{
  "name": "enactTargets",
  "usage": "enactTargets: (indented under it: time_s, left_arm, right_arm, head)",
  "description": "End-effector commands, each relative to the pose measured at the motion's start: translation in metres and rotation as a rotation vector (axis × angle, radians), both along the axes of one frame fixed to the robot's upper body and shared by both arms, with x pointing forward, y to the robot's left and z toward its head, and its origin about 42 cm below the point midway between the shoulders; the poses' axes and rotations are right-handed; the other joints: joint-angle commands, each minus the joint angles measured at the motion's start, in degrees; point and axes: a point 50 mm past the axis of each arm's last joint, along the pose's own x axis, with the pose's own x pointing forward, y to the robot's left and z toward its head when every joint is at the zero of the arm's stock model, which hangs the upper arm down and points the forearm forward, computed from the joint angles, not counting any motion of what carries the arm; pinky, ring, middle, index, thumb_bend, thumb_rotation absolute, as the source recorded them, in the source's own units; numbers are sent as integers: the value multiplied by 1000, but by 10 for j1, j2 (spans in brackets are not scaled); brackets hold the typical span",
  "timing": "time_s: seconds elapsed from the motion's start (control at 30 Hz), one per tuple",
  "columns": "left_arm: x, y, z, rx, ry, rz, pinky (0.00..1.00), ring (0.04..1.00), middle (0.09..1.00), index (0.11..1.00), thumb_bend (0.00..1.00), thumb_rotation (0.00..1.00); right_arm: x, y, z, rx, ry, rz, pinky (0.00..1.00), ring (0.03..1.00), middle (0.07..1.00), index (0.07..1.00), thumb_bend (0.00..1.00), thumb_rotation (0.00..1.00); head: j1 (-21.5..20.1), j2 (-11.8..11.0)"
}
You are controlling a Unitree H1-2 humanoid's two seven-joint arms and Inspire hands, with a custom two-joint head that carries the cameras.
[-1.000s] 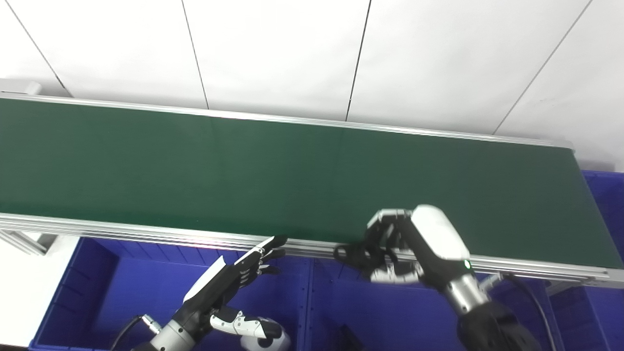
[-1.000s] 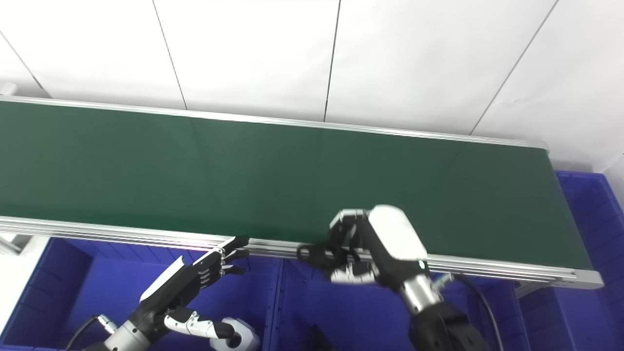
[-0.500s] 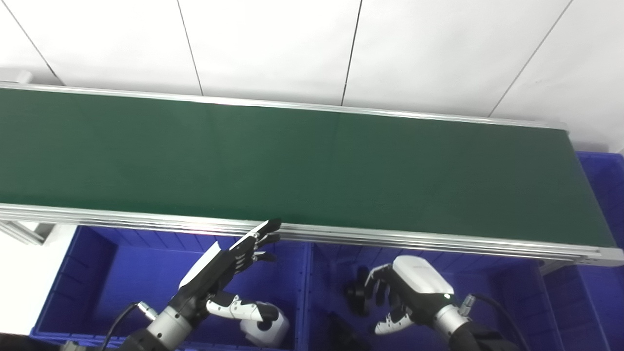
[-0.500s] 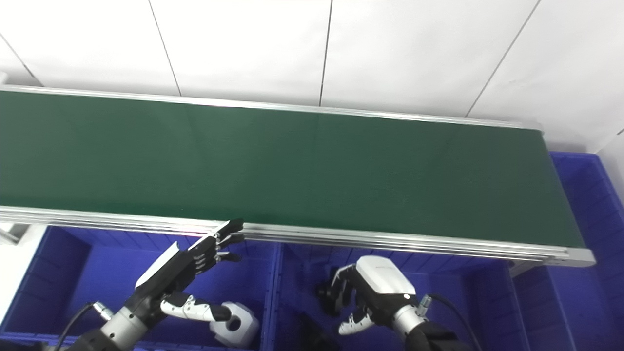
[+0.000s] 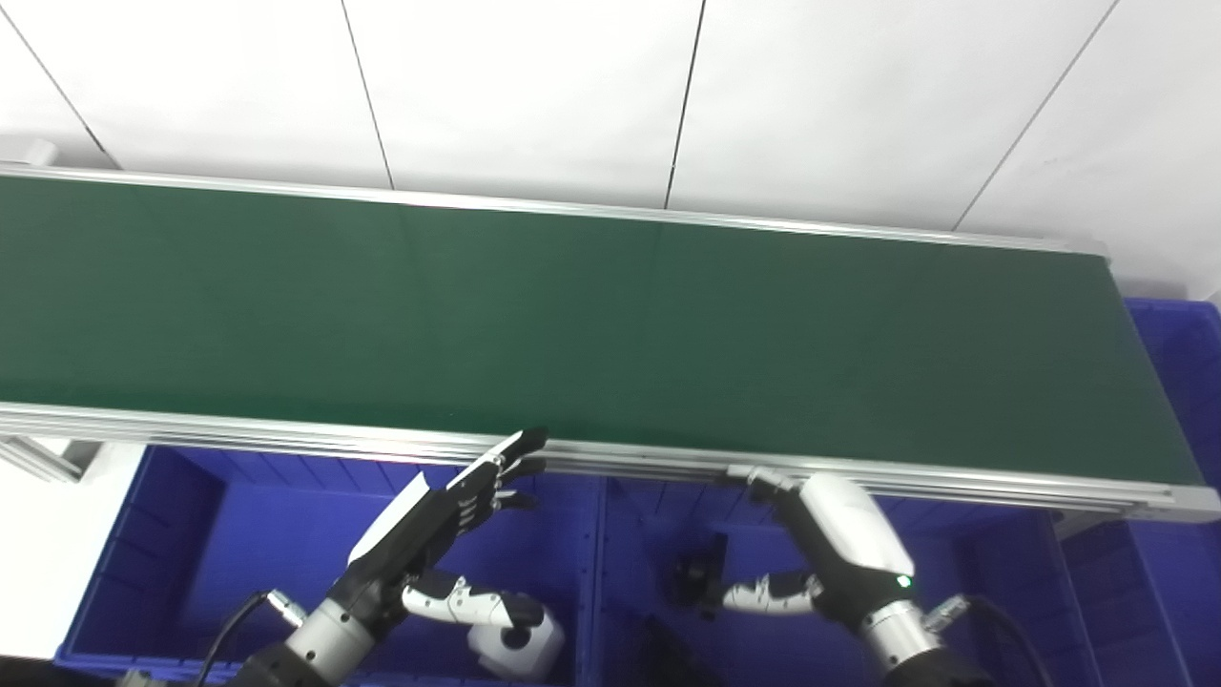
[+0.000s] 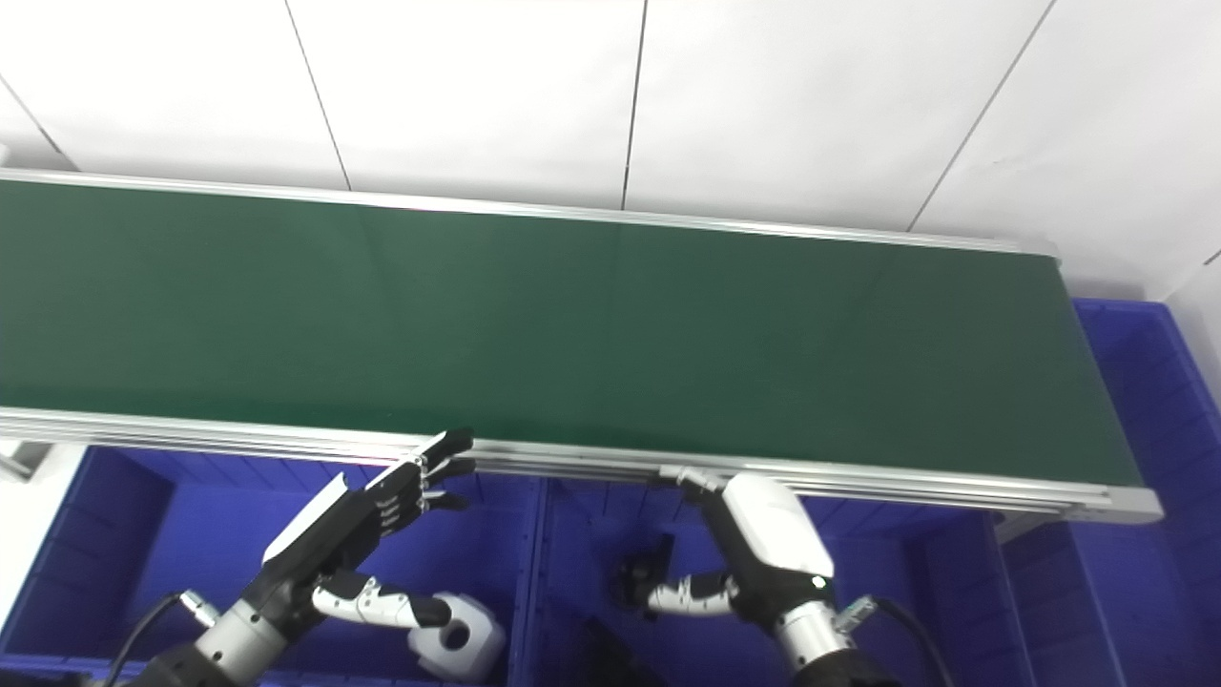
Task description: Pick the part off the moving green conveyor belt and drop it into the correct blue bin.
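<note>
The green conveyor belt (image 5: pixel 610 324) has no part on it. A small black part (image 5: pixel 701 577) is inside the middle blue bin (image 5: pixel 963 592), just left of my right hand's thumb; I cannot tell if it touches the thumb. My right hand (image 5: pixel 830 544) is open over that bin, fingers stretched up to the belt's front rail. My left hand (image 5: pixel 434 520) is open and empty, held flat over the left blue bin (image 5: pixel 238 544). The part also shows in the right eye view (image 6: pixel 644 571).
A white part (image 5: pixel 515 644) lies in the left bin under my left hand. Another dark part (image 5: pixel 668 658) sits at the bottom edge of the middle bin. A third blue bin (image 5: pixel 1188 382) stands past the belt's right end. The belt's aluminium rail (image 5: pixel 286 444) overhangs the bins.
My right hand carried the black part from the belt's front edge down into the middle bin, then opened and rose toward the rail. The left hand stayed put. The camera tilted slightly.
</note>
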Motion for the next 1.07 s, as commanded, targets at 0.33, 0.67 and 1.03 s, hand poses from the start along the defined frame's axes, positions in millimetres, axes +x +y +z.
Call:
enactTargets:
  time_s: [0.33, 0.67, 1.03]
  left_arm:
    - [0, 5, 11, -29, -46, 10, 805, 927, 976, 960, 699, 388]
    - [-2, 5, 7, -31, -48, 30, 801, 936, 995, 976, 694, 423]
    - [-3, 3, 5, -30, -56, 47, 813, 937, 991, 967, 699, 426]
  right_arm:
    - [-49, 31, 3, 396, 46, -153, 725, 826, 888, 917, 624, 406]
    - [-46, 33, -18, 456, 106, -149, 799, 865, 920, 941, 635, 468]
    - [-44, 30, -22, 469, 88, -143, 788, 863, 918, 937, 641, 451]
  head:
    - [19, 3]
    - [50, -3]
    - [55, -13]
